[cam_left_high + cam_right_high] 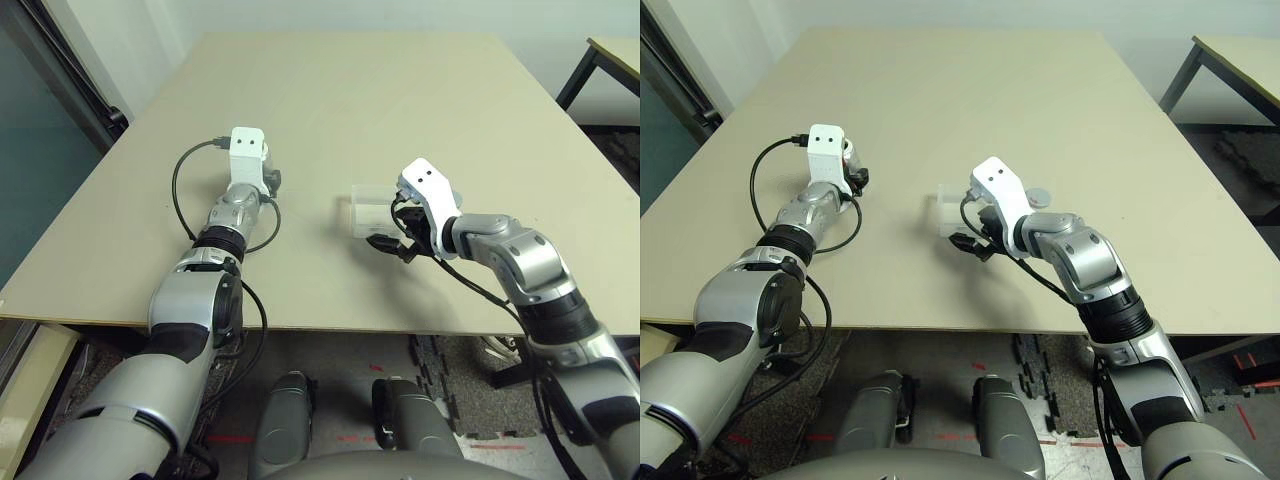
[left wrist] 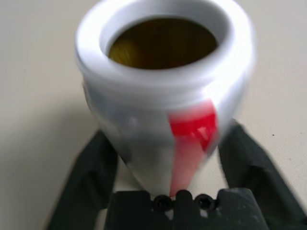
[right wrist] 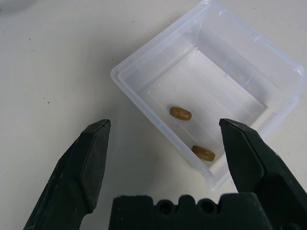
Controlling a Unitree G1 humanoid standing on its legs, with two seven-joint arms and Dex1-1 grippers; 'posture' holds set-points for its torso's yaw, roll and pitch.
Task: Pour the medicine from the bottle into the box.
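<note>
Bottle (image 2: pixel 163 96) first: you have it standing upright on the surface (image 1: pixel 400 90), to the left of the box (image 3: pixel 206 91) and well apart from it, its open mouth up and its red-and-white label facing the left wrist camera. Your left end effector (image 2: pixel 165 158) sits around the bottle's base with its black fingers (image 2: pixel 88 177) spread wide on either side; a gap shows between each finger and the bottle wall, so it is not clamped. The box rests on the surface just ahead of your right end effector (image 3: pixel 165 148), whose fingers (image 3: pixel 91 163) are also fully apart and hold nothing; one fingertip overlaps the box's near corner in the wrist view, though contact cannot be judged. Inside the box lie two small brown tablets (image 3: pixel 180 113), close together near that corner.
</note>
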